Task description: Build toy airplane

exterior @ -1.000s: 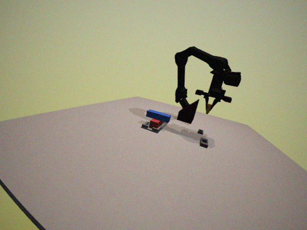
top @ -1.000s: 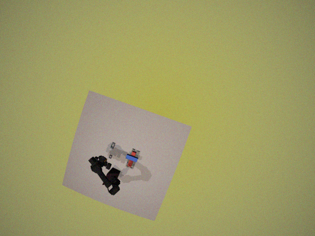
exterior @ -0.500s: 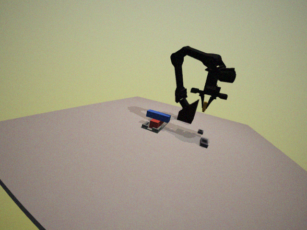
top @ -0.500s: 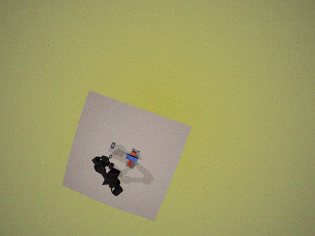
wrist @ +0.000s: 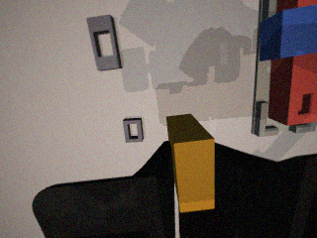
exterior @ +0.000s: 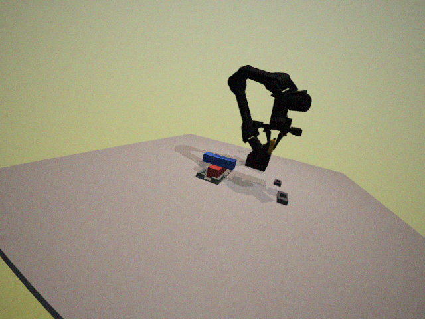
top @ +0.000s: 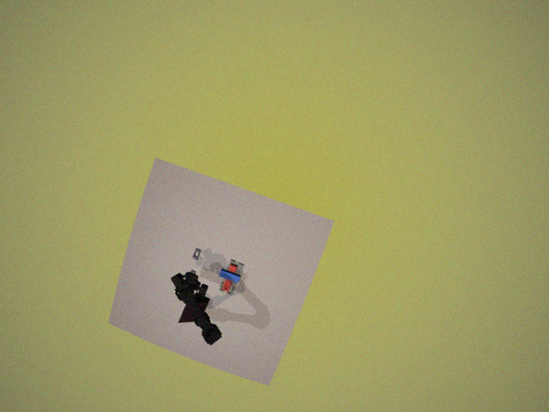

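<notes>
The red fuselage (top: 226, 286) (exterior: 214, 171) (wrist: 296, 84) lies in the grey cradle (wrist: 261, 89); whether it is fully flat is too small to tell. The blue wing (top: 230, 275) (exterior: 218, 160) (wrist: 297, 32) lies across the top of the fuselage; its tab is hidden. A dark slot shows on the fuselage near one end in the wrist view. My gripper (exterior: 271, 145) (wrist: 181, 145) is shut on the yellow tail fin (exterior: 271, 147) (wrist: 194, 176), held above the table and off to the side of the cradle. The fin's lower end sticks out beyond the fingers.
A larger grey hollow holder (exterior: 281, 203) (wrist: 103, 24) and a smaller one (exterior: 277, 185) (wrist: 126, 130) stand on the table (top: 221, 203) (exterior: 171, 240) beside the cradle. A dark wedge-like shape (exterior: 257, 159) is by the arm's base.
</notes>
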`<state>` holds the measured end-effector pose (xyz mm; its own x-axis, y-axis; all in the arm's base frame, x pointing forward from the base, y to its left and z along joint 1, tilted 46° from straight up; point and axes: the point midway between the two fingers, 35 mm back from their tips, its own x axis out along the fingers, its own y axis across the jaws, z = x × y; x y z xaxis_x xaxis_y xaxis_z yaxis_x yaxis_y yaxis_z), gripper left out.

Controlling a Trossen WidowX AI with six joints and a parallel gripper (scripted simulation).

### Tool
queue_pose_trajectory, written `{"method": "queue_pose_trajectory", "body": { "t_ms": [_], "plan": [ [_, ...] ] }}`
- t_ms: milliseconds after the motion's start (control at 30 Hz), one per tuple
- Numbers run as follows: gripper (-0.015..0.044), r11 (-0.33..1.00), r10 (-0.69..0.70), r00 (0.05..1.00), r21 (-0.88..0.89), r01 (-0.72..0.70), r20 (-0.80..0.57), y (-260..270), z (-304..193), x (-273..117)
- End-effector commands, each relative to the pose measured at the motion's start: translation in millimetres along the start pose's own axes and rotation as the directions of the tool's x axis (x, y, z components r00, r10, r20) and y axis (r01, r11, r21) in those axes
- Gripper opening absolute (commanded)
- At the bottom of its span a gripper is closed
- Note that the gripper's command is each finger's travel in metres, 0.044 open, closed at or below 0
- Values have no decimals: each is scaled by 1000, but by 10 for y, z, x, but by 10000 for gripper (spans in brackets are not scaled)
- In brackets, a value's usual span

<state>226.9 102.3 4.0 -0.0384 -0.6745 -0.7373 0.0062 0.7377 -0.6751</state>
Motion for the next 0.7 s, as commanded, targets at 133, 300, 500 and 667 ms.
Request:
{"method": "queue_pose_trajectory", "body": {
  "t_ms": [133, 300, 500, 667],
  "plan": [
    [0, 1000, 3, 1000, -12, -3, 9, -287, 71, 28],
    [0, 1000, 5, 1000, -18, -4, 11, -449, 100, 53],
    [0, 1000, 4, 1000, -23, -3, 13, -643, 121, 88],
    [0, 1000, 1, 1000, -28, -1, 14, -805, 128, 121]
  ]
}}
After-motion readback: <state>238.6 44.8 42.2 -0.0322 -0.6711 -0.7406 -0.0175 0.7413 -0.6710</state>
